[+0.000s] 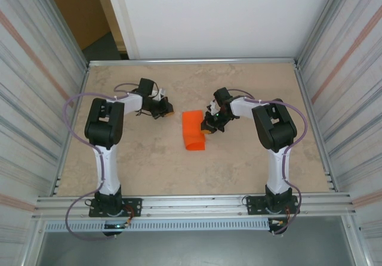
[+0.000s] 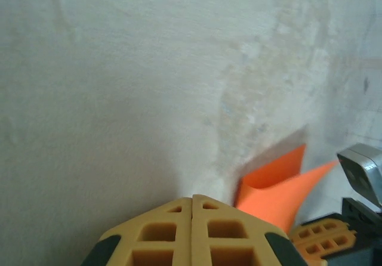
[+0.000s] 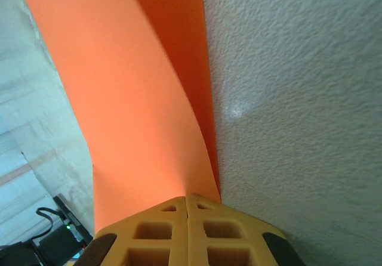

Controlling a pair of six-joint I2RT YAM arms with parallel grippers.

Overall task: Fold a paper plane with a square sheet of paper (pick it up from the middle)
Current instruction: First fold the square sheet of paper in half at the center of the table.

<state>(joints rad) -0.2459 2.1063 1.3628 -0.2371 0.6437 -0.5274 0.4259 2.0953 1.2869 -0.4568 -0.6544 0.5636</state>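
One orange sheet of paper (image 1: 193,132) at the middle of the table (image 1: 239,167), two arms, one of them gripping it.

I count a single sheet, bent over on itself into a loose curl rather than lying flat, about midway between the left and right edges of the table. My right end effector (image 1: 207,129) sits at the sheet's right side with its fingers pressed together on the paper; from its wrist camera the orange sheet (image 3: 137,99) rises straight out of the closed tips (image 3: 188,197). My left end effector (image 1: 169,112) is on the left, a little nearer the far edge, apart from the sheet, its fingers pressed together on nothing (image 2: 192,199). From that wrist I see the curled paper (image 2: 274,197) off to the right.
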